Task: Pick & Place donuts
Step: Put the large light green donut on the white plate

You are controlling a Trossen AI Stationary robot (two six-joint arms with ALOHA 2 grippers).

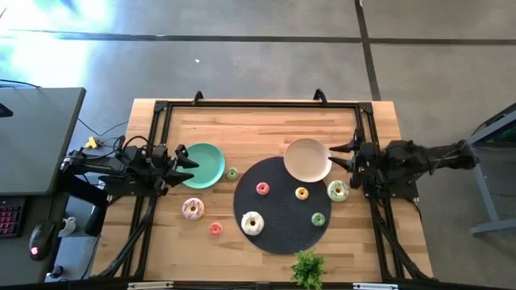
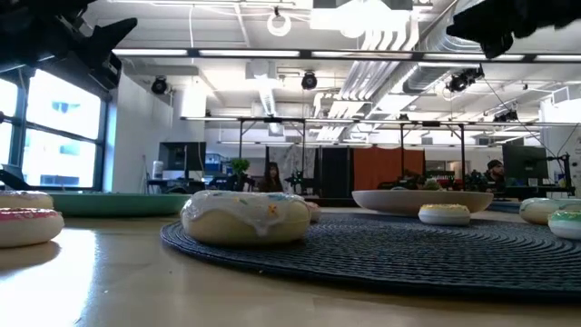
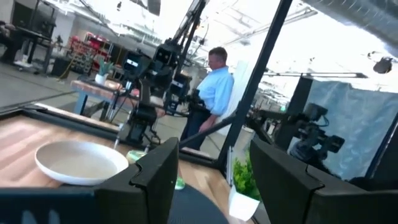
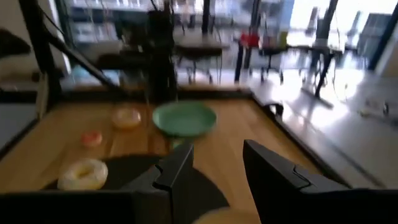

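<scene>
White-frosted donut [image 1: 252, 223] flat on dark round woven mat [image 1: 282, 205], near its left front edge. Small pink donut [image 1: 262, 188], yellow donut [image 1: 301, 193], green donut [image 1: 318, 218] also flat on mat, apart from each other. Pale green-frosted donut [image 1: 338, 191] on wood just beside mat's right edge. Small green donut [image 1: 232, 173] beside teal plate [image 1: 201, 165]. Pink-frosted sprinkled donut [image 1: 193, 209] and small red donut [image 1: 215, 229] on bare wood left of mat.

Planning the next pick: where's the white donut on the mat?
High view: white donut sits on the dark mat's near-left edge, between the red donut and green donut.
</scene>
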